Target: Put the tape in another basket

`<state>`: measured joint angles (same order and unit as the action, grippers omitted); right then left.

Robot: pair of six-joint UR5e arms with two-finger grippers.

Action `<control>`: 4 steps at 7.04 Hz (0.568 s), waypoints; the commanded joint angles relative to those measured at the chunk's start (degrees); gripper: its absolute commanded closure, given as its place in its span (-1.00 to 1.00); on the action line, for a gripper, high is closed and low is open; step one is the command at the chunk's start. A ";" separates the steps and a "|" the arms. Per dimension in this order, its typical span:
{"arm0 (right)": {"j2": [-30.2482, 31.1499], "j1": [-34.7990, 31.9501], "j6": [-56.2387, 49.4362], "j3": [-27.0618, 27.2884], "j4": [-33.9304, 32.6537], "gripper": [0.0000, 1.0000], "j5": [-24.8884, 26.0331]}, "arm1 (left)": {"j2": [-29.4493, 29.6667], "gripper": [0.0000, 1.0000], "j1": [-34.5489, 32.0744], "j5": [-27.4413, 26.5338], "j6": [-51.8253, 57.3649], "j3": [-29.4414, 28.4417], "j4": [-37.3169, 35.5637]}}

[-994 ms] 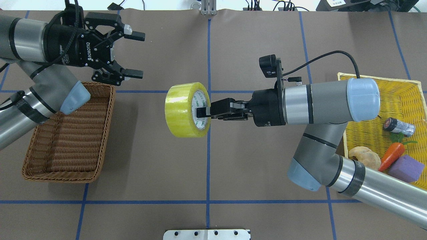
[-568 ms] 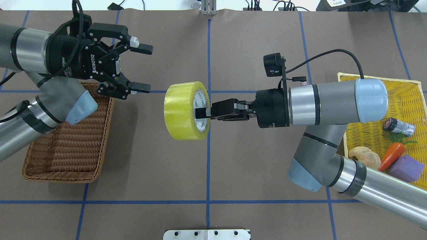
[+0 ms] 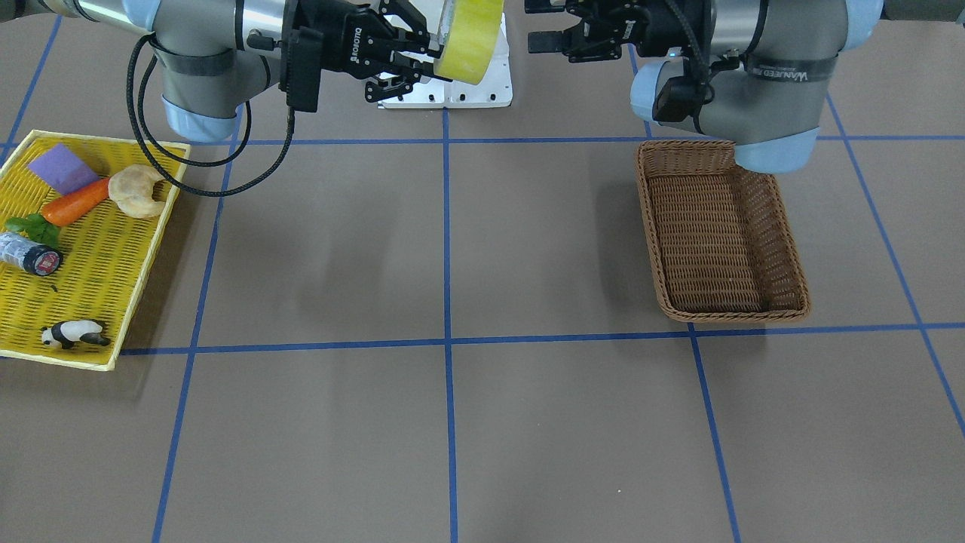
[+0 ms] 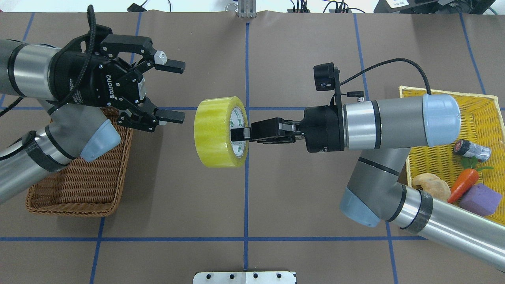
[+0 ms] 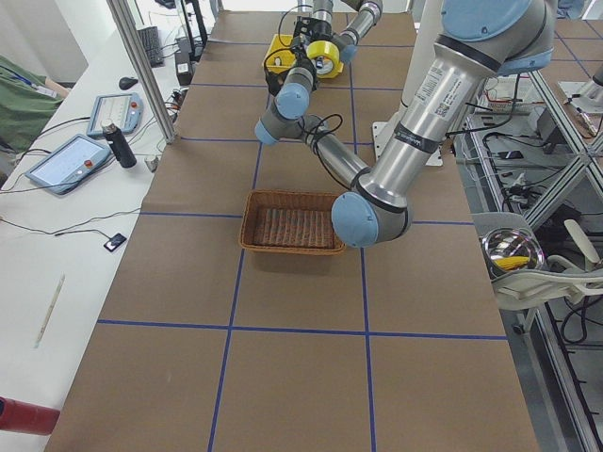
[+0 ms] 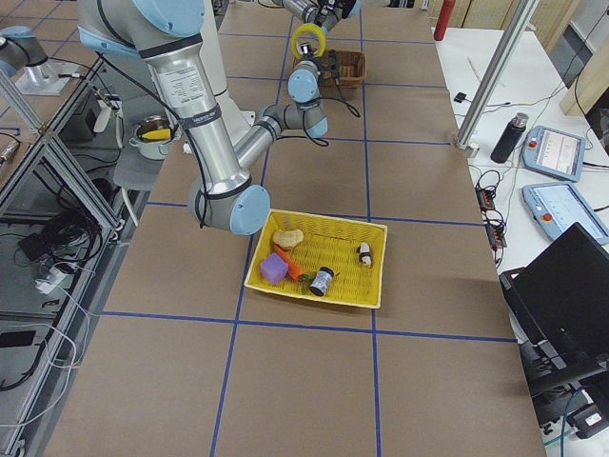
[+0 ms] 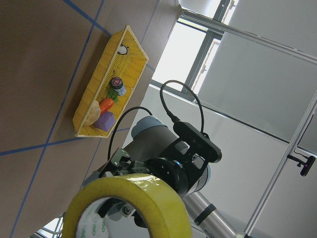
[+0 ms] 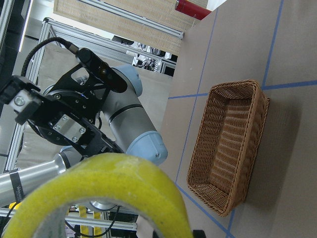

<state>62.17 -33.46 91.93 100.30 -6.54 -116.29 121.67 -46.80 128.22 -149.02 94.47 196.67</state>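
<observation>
The yellow tape roll (image 4: 215, 132) hangs in the air over the table's middle. My right gripper (image 4: 238, 134) is shut on its rim, one finger inside the whitish core. The tape also shows in the front view (image 3: 469, 38), the left wrist view (image 7: 133, 198) and the right wrist view (image 8: 99, 188). My left gripper (image 4: 177, 91) is open and empty, jaws wide, just left of the tape and pointing at it without touching. The brown wicker basket (image 4: 79, 185) lies on the table under my left arm and holds nothing (image 3: 716, 241).
A yellow mesh tray (image 4: 485, 118) at the right holds a carrot (image 4: 463, 183), a purple block (image 4: 479, 199), a bread piece (image 4: 432, 185), a small cylinder (image 4: 471, 149) and a toy panda (image 3: 73, 332). A metal plate (image 4: 244, 277) sits at the near edge.
My left gripper has moved right and a little nearer, closing in on the tape, still open. The right gripper and the tape have barely moved.
</observation>
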 commanded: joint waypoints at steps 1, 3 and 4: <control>-0.03 0.06 0.00 0.07 0.30 1.00 -0.08 | -0.03 -0.94 2.93 -4.20 0.05 0.37 0.12; -0.11 0.15 0.00 0.07 0.30 1.00 -0.08 | -0.03 -0.93 3.73 -4.21 0.23 0.02 0.12; -0.12 0.15 0.00 0.07 0.30 1.00 -0.08 | 0.06 -0.91 4.52 -4.91 0.31 0.19 0.12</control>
<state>62.08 -33.34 91.93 100.36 -6.25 -116.36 121.65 -43.07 123.91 -148.80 94.57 196.77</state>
